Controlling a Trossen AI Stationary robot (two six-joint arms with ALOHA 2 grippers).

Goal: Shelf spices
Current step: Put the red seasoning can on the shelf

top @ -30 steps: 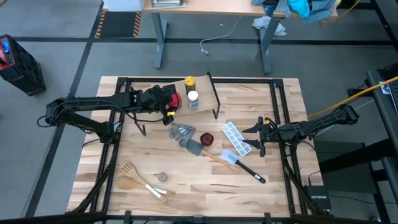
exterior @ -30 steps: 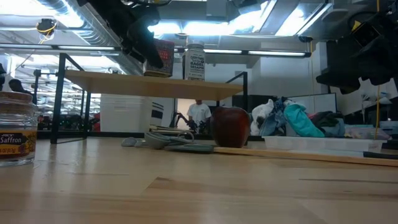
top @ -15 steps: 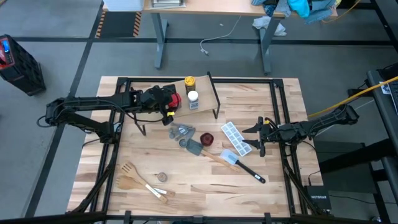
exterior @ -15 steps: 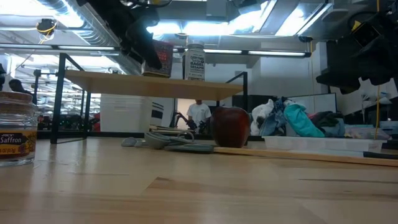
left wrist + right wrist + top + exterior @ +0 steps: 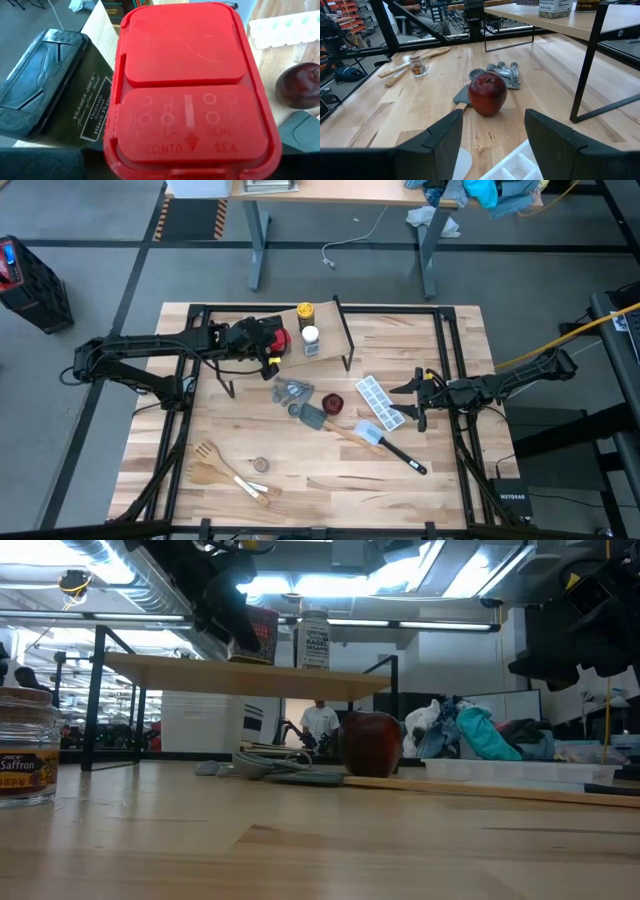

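Note:
The shelf [image 5: 300, 330] is a light-wood plank on black legs at the table's far middle. On it stand the yellow-capped jar [image 5: 305, 311] and the white-capped jar [image 5: 310, 335] [image 5: 314, 639]. My left gripper [image 5: 268, 340] reaches over the plank, shut on the red square tin [image 5: 182, 85] [image 5: 262, 635]. The dark grey tin [image 5: 47, 87] stands right beside the red one. The tiny grey-brown jar [image 5: 260, 465] [image 5: 25, 745] stands on the tabletop near the near edge. My right gripper [image 5: 492, 145] waits open at the table's right. My left gripper holds the red tin by its two opposite side walls near the end facing the arm [image 5: 150, 167], pinched between the fingers [image 5: 40, 162]. It comes from the table's left, slanting down. The tin is upright, lid up, and its bottom [image 5: 255, 660] looks set on the plank.
The round dark-red apple [image 5: 333, 402] [image 5: 487, 94], grey measuring spoons [image 5: 292, 392], a spatula [image 5: 375, 438] and an ice tray [image 5: 380, 402] lie mid-table. Wooden utensils [image 5: 215, 465] lie near left. Black frame bars [image 5: 450, 370] border the tabletop.

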